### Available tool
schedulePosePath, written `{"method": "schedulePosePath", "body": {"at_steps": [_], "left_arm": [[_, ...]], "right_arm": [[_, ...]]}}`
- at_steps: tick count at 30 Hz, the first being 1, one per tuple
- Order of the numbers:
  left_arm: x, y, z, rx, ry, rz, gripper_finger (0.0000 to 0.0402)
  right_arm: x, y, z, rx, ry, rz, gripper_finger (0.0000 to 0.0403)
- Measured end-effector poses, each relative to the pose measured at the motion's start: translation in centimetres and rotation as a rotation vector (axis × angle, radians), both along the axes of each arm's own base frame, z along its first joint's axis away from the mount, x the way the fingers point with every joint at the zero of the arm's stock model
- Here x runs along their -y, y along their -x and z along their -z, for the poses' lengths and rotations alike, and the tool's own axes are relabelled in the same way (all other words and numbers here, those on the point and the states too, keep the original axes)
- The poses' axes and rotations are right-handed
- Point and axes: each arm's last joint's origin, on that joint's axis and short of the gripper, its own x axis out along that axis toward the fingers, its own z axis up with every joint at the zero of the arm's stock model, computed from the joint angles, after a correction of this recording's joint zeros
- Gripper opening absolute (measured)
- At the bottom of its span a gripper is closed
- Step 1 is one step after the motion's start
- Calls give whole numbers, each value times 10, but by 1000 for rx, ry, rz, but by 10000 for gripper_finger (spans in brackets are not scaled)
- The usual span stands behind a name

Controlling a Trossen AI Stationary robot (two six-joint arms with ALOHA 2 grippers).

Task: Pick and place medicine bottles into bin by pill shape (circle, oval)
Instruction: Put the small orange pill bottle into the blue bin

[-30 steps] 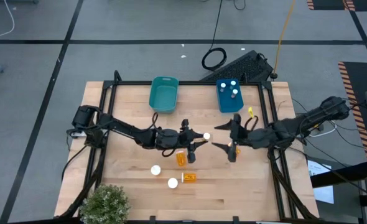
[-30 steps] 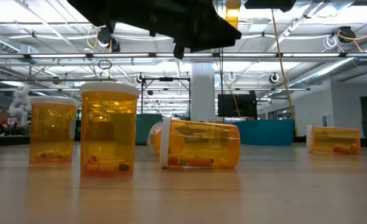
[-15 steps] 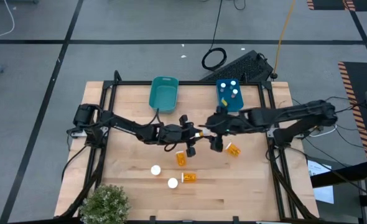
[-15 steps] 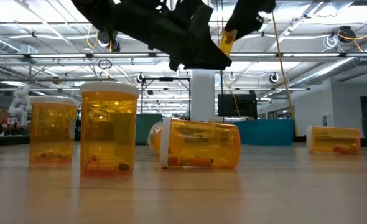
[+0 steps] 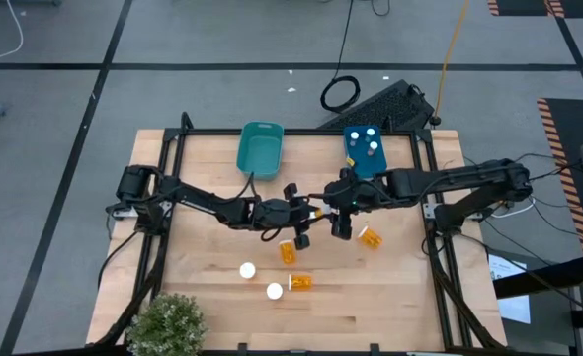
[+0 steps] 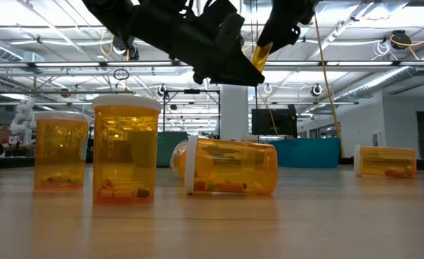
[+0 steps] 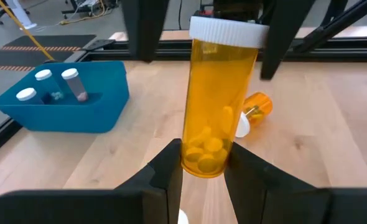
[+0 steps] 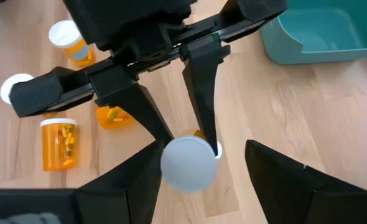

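Since a second ago, the right arm has moved in slightly from just right of centre to meet the left arm at mid-desk, leaving a bottle (image 5: 370, 237) lying on the wood below it. Sorting looks partly done: the dark blue bin (image 5: 355, 160) at 1 o'clock holds three bottles, the teal bin (image 5: 260, 153) at 11 o'clock shows none, and about five bottles lie loose on the desk (image 5: 400, 297), including two upright ones (image 5: 247, 269) toward 7 o'clock and one on its side (image 5: 300, 282) near 6 o'clock. At centre, the left tool (image 7: 202, 171) pinches the base of an orange bottle (image 7: 219, 112) holding round tablets, its white cap pointing away toward the right arm. The right tool (image 8: 199, 162) is spread, its fingers either side of that cap without touching it, which reads as a hand-over about to happen. The dark blue bin lies at 1 o'clock from the pair, near the right arm.
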Motion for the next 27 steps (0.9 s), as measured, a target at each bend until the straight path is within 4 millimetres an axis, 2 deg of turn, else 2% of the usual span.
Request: {"method": "schedulePosePath", "body": {"at_steps": [14, 20, 23, 27], "left_arm": [[0, 0, 0, -2, 5, -18, 104], [0, 0, 0, 8, 13, -20, 108], [2, 0, 0, 8, 21, -18, 134], [4, 0, 0, 13, 36, -19, 195]], "right_arm": [[-1, 0, 0, -7, -17, -19, 121], [-1, 0, 0, -6, -16, -19, 114], [-1, 1, 0, -7, -13, -24, 121], [-1, 1, 0, -9, 0, -38, 120]]}}
